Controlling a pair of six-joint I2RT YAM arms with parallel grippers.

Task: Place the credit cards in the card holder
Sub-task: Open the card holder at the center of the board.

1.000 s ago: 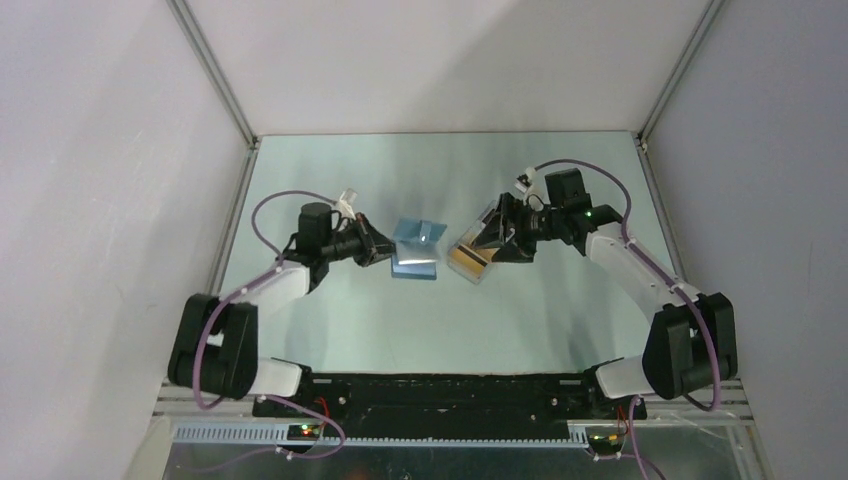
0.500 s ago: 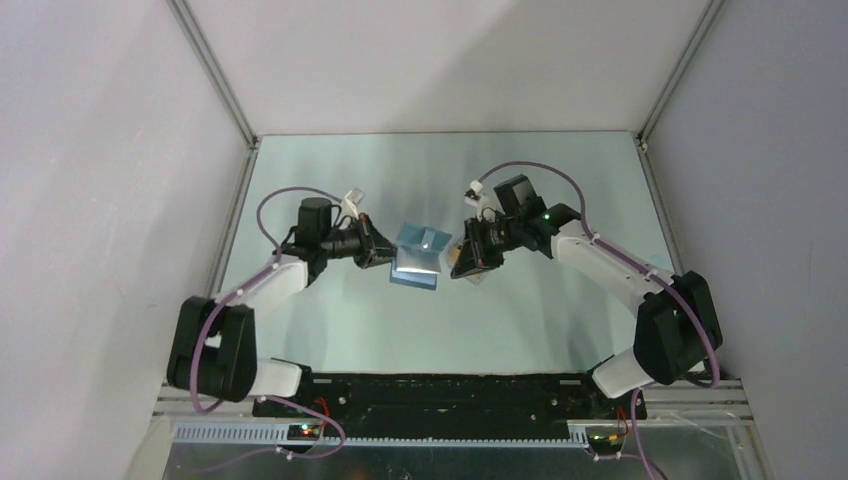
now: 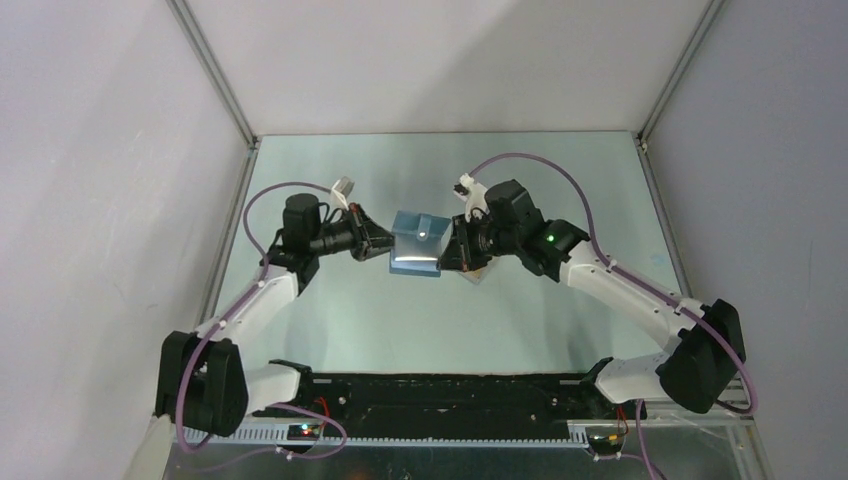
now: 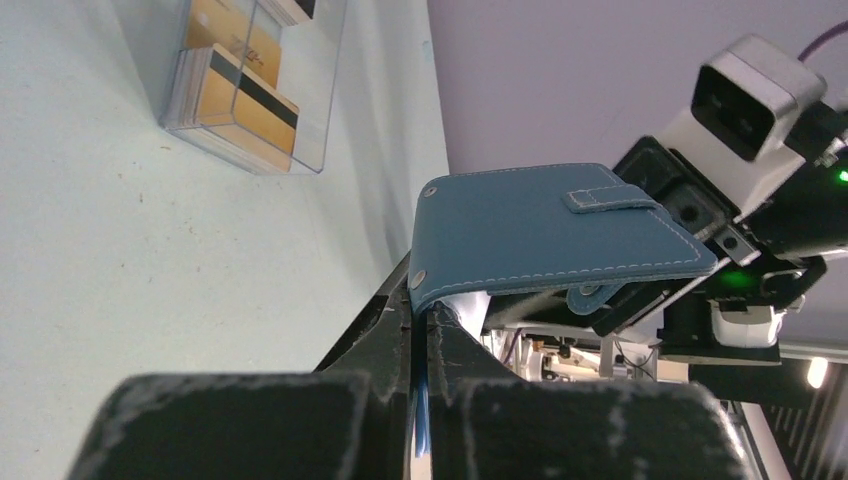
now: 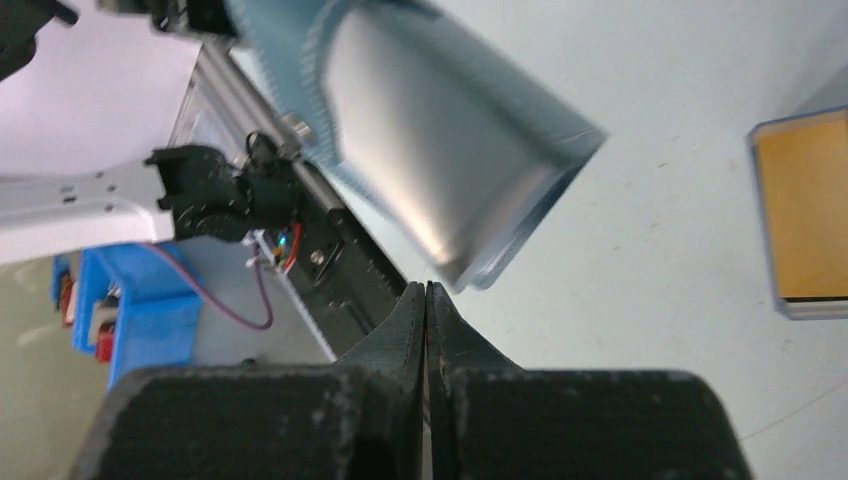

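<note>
The blue card holder [image 3: 415, 250] hangs half open above the table, its stitched cover [image 4: 550, 225] facing up. My left gripper [image 4: 420, 312] is shut on the holder's left edge. My right gripper [image 5: 427, 288] is shut, with nothing showing between its fingers. Its tips sit right beside the lower corner of the holder's shiny inner flap [image 5: 450, 170]. Whether they touch it I cannot tell. Yellow-orange credit cards [image 4: 240, 90] with dark stripes lie in a clear tray [image 4: 300, 120]. One of the cards [image 5: 805, 205] shows at the right edge of the right wrist view.
The clear tray [image 3: 478, 272] sits on the table just right of the holder, mostly hidden under my right wrist in the top view. Grey enclosure walls [image 3: 120, 150] close in the table on three sides. The arm bases [image 3: 450, 395] line the near edge.
My right arm has swung left from the tray to the card holder, and its jaws have gone from open to shut. The left arm has raised the holder higher above the table.
</note>
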